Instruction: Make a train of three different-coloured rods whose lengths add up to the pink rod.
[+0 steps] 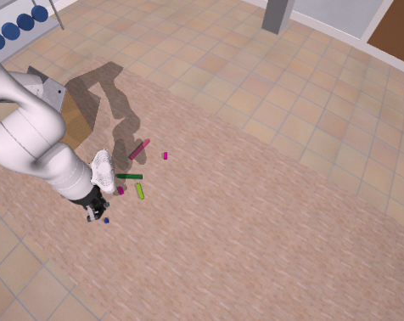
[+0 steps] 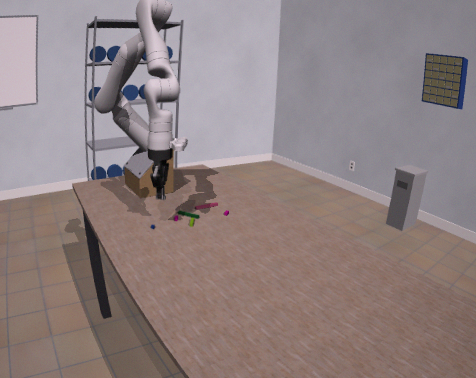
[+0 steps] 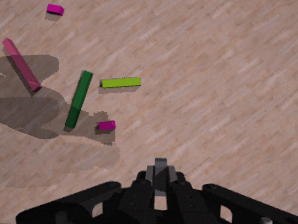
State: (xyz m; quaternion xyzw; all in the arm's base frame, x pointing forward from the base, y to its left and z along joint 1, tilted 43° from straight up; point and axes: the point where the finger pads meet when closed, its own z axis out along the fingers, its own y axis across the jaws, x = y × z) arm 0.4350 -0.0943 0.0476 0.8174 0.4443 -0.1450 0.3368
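Note:
My gripper [image 1: 93, 216] [image 2: 160, 196] [image 3: 160, 176] is shut on nothing and hangs a little above the table, near its left edge. A small blue rod [image 1: 106, 220] [image 2: 152, 226] lies just beside the gripper. Further in lie a magenta rod [image 1: 120, 190] [image 2: 176, 218] [image 3: 106, 125], a lime rod [image 1: 139, 190] [image 2: 191, 222] [image 3: 120, 82] and a green rod [image 1: 129, 176] [image 2: 188, 214] [image 3: 79, 98], all close together but apart. The pink rod [image 1: 139, 149] [image 2: 206, 205] [image 3: 21, 64] lies beyond them. A second magenta rod [image 1: 165, 155] [image 2: 226, 213] [image 3: 55, 9] lies alone to its right.
A wooden box with a grey sloped lid [image 1: 73, 115] [image 2: 146, 182] stands at the table's back left corner, behind the arm. A metal shelf [image 2: 93, 100] stands behind the table. The table's left edge [image 2: 93, 210] is close to the gripper.

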